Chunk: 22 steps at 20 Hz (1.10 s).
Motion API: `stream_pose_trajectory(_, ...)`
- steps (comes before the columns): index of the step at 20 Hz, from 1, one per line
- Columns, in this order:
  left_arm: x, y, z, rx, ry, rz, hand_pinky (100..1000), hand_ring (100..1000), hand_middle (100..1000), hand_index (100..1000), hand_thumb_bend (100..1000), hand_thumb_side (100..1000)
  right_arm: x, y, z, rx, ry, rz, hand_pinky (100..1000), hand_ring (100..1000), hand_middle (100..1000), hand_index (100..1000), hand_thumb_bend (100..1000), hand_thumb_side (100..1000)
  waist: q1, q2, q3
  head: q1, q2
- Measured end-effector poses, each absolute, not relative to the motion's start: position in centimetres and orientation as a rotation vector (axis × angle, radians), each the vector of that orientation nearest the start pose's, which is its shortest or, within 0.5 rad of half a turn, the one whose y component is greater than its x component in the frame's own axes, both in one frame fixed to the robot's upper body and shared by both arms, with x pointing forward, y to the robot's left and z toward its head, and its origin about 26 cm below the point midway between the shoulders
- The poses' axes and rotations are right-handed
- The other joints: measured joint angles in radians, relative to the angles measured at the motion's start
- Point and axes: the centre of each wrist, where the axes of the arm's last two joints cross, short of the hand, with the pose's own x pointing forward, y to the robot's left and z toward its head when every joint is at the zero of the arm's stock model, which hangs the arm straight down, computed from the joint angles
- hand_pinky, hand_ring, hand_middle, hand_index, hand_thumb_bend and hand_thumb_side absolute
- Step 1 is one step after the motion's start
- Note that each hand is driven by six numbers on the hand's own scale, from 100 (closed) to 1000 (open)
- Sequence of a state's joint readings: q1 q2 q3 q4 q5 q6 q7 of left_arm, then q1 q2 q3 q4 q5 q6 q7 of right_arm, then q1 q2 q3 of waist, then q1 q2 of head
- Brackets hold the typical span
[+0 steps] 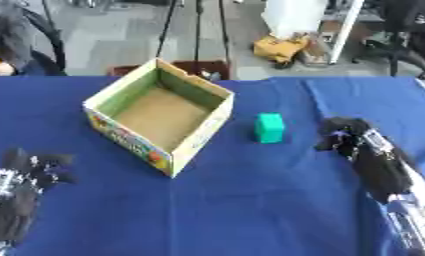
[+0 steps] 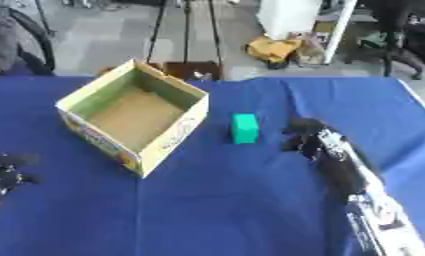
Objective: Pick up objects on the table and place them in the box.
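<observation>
The right hand (image 1: pixel 351 137) hovers beside the green block (image 1: pixel 270 128), fingers open and empty; the left hand (image 1: pixel 27 175) hovers open by the box (image 1: pixel 198 142).

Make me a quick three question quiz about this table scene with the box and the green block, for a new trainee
1. True or false: the green block already lies inside the box.
2. Which hand is nearer the green block? A) left hand B) right hand
3. Fill in: the box holds ____ objects.

Key
1. False: it stands on the blue tablecloth, right of the box.
2. B: it sits just right of the block, not touching it.
3. No: only the bare brown floor shows.
</observation>
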State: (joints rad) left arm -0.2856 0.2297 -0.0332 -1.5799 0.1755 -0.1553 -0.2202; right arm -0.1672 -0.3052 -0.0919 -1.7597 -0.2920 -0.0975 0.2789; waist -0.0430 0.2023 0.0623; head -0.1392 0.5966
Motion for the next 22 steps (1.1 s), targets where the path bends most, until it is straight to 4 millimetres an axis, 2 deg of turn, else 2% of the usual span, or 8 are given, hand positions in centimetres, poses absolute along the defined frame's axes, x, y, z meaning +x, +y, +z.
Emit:
stream_pose_trajectory(10, 34.4, 26.0, 8.4, -0.208, -1.973, -0.368, 605, 793, 583, 625, 421, 1000, 30.9, -31.2, 11.1, 0.184, -2.012, 0.317, 698, 588, 659, 779, 100, 785, 0.000, 0.000, 0.000, -0.001, 0.000)
stream_pose_trajectory(15, 34.4, 26.0, 8.4, -0.208, -1.973, -0.368, 605, 793, 583, 625, 420, 1000, 30.9, -31.5, 11.3, 0.168, -2.017, 0.347, 703, 594, 663, 785, 100, 736, 0.000, 0.000, 0.000, -0.003, 0.001)
stream_pose_trajectory(20, 34.4, 26.1, 8.3, -0.207, -1.970, -0.367, 604, 793, 583, 625, 420, 1000, 30.9, -33.3, 12.9, 0.079, -2.029, 0.517, 725, 627, 703, 837, 100, 708, -0.004, 0.000, 0.002, -0.003, 0.001)
stream_pose_trajectory(21, 34.3, 26.1, 8.3, -0.207, -1.970, -0.367, 605, 793, 583, 625, 420, 1000, 30.9, -33.7, 13.4, 0.055, -2.028, 0.573, 730, 638, 719, 846, 100, 634, -0.004, 0.000, 0.002, -0.003, 0.001)
stream_pose_trajectory(22, 34.3, 26.1, 8.3, -0.206, -1.970, -0.367, 605, 793, 583, 625, 420, 1000, 30.9, -34.2, 13.8, 0.030, -2.024, 0.632, 732, 644, 725, 849, 100, 607, -0.005, 0.000, 0.004, -0.002, 0.001)
